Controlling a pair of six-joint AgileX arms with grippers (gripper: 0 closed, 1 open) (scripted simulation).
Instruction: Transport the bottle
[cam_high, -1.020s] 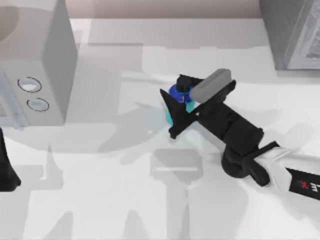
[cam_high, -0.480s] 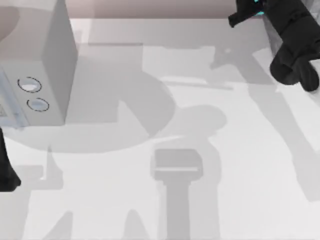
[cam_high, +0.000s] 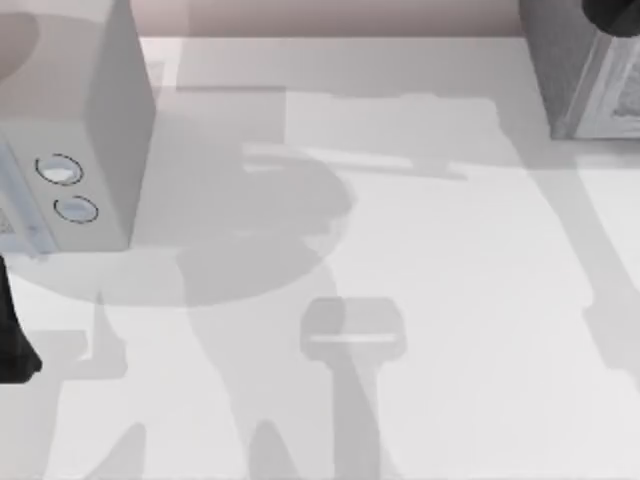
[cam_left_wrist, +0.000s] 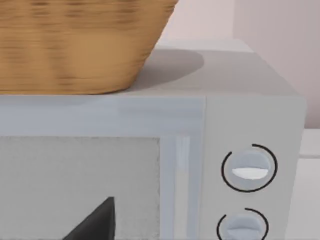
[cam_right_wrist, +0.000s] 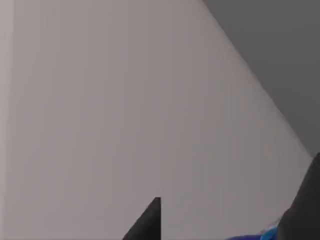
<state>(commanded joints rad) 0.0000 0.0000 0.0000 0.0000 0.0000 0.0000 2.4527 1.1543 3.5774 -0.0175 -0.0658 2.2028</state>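
Note:
A sliver of the bottle's blue and cyan body (cam_right_wrist: 264, 234) shows at the edge of the right wrist view, between the two dark fingers of my right gripper (cam_right_wrist: 235, 222), which is shut on it. Behind it are a plain pale wall and a grey slanted surface. In the top view a dark bit of my right arm (cam_high: 615, 10) sits in the far right corner, over the grey cabinet. My left arm (cam_high: 12, 345) is parked at the table's left edge, its one visible fingertip (cam_left_wrist: 97, 222) facing the microwave door.
A grey microwave (cam_high: 70, 150) with two round knobs stands at the back left, with a woven basket (cam_left_wrist: 75, 45) on top of it. A grey cabinet (cam_high: 585, 70) stands at the back right. The white table (cam_high: 430, 260) carries broad shadows.
My right arm lifted the bottle from the table's middle and carried it up and to the far right corner, nearly out of the top view. The left arm has not moved.

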